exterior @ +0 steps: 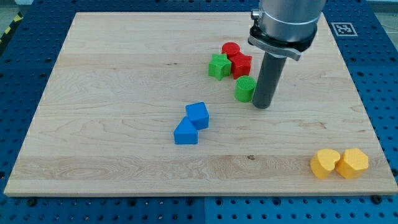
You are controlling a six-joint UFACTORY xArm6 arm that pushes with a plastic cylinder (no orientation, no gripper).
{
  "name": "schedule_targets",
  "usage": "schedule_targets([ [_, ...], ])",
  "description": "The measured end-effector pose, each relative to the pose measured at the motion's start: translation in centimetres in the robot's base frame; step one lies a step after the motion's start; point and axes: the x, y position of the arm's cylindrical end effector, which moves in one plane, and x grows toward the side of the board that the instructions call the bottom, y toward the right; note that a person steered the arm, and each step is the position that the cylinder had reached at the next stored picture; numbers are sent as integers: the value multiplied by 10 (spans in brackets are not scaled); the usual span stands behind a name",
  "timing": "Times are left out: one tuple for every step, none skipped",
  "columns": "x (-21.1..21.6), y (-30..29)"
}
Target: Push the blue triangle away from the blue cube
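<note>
The blue cube (198,115) sits near the board's middle. The blue triangle (185,132) lies right below and to the left of it, touching it. My tip (262,105) rests on the board to the view's right of both blue blocks, about a hundred pixels from the cube. It stands just to the right of the green cylinder (244,89), close to or touching it.
A red cylinder (231,50), a red star-like block (240,64) and a green star-like block (218,66) cluster above the green cylinder. Two yellow blocks (325,163) (352,163) lie at the view's bottom right. The wooden board (112,87) is edged by blue perforated table.
</note>
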Motion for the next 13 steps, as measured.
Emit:
schedule_targets([
  [-19, -12],
  [-26, -18],
  [-32, -25],
  [-4, -25],
  [6, -25],
  [8, -25],
  [20, -25],
  [39, -25],
  [50, -25],
  [54, -25],
  [56, -27],
  [58, -28],
  [83, -26],
])
